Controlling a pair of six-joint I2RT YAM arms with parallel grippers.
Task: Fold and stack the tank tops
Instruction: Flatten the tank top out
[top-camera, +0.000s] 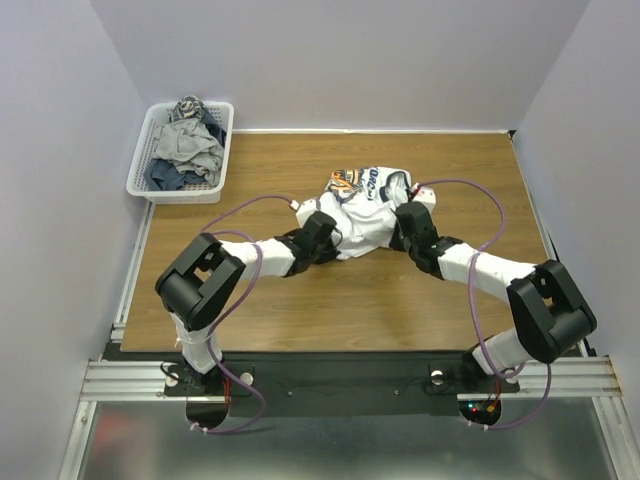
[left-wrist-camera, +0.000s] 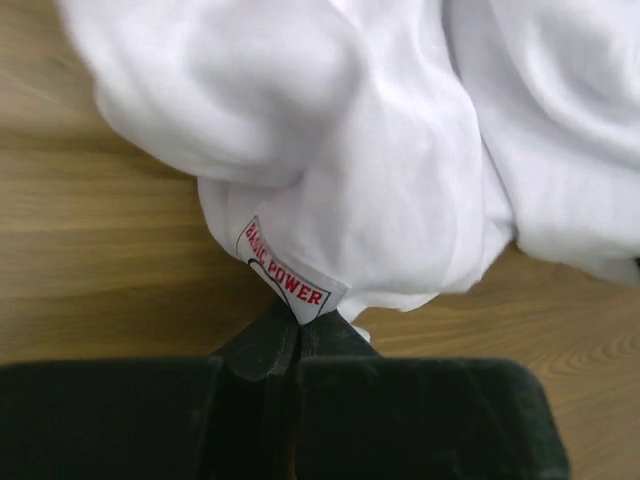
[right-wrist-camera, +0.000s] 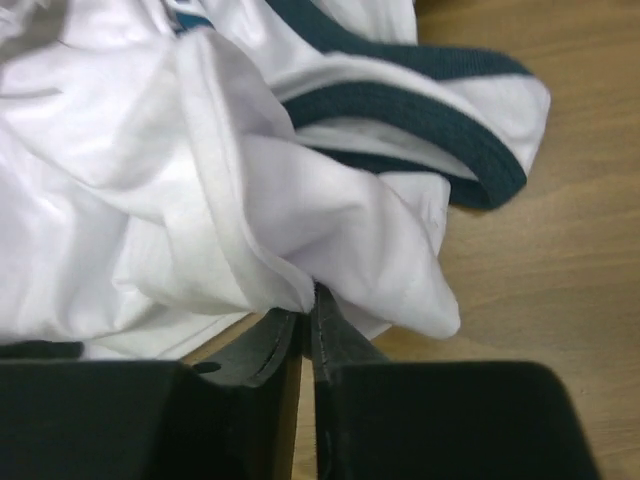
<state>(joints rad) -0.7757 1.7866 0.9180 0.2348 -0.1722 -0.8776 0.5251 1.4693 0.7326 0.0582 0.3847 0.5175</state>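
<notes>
A white tank top (top-camera: 364, 208) with dark trim and an orange-black chest print lies crumpled at the middle of the wooden table (top-camera: 330, 300). My left gripper (top-camera: 326, 228) is shut on its left lower edge; in the left wrist view the jaws (left-wrist-camera: 298, 325) pinch the white cloth (left-wrist-camera: 380, 170) at a red-lettered label (left-wrist-camera: 285, 275). My right gripper (top-camera: 408, 218) is shut on its right edge; in the right wrist view the jaws (right-wrist-camera: 310, 300) pinch a white hem fold (right-wrist-camera: 230, 210) below the dark-trimmed strap (right-wrist-camera: 420, 110).
A white mesh basket (top-camera: 181, 152) with several bunched grey and dark garments stands at the table's back left corner. White walls close the left, back and right sides. Purple cables loop over both arms.
</notes>
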